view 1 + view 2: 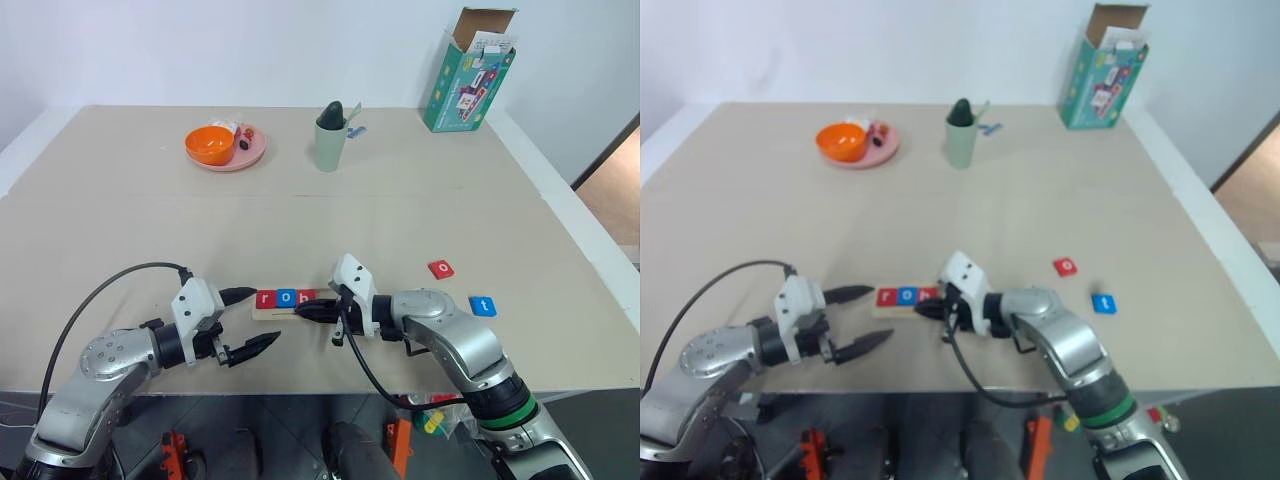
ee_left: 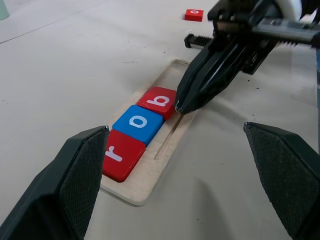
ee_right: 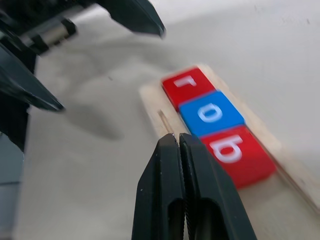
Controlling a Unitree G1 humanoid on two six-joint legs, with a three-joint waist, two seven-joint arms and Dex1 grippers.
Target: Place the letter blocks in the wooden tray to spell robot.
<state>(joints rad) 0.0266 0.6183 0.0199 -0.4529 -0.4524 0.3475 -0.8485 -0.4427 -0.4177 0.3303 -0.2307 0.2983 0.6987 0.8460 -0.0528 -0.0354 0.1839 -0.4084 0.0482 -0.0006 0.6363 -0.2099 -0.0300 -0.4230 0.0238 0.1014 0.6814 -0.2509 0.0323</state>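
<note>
A broad beige table stands against a white wall, its far edge lined with a pink plate carrying an orange bowl, a pale green cup and an open green carton. Near the front edge lies the wooden tray, a pale, narrow holder with rounded corners, between the robot's two arms. Three letter blocks sit side by side in it, filling the end nearer the left arm: a red r, a blue o and a red b, each letter white and lowercase. Two more tiles lie loose on the table off to the right, well apart from the tray: a red o and a blue t.

The head views take in the whole table and both loose tiles. The left wrist view brings the tray close, showing a thin groove along its front lip and bare wood beyond the b. The right wrist view shows the same row from the other end, with the b nearest.

The right gripper has its two black fingers pressed together, holding nothing, the tips right at the b tile's edge above the groove; actual contact cannot be made out. The left gripper is spread wide and empty, just beside the tray's r end.
</note>
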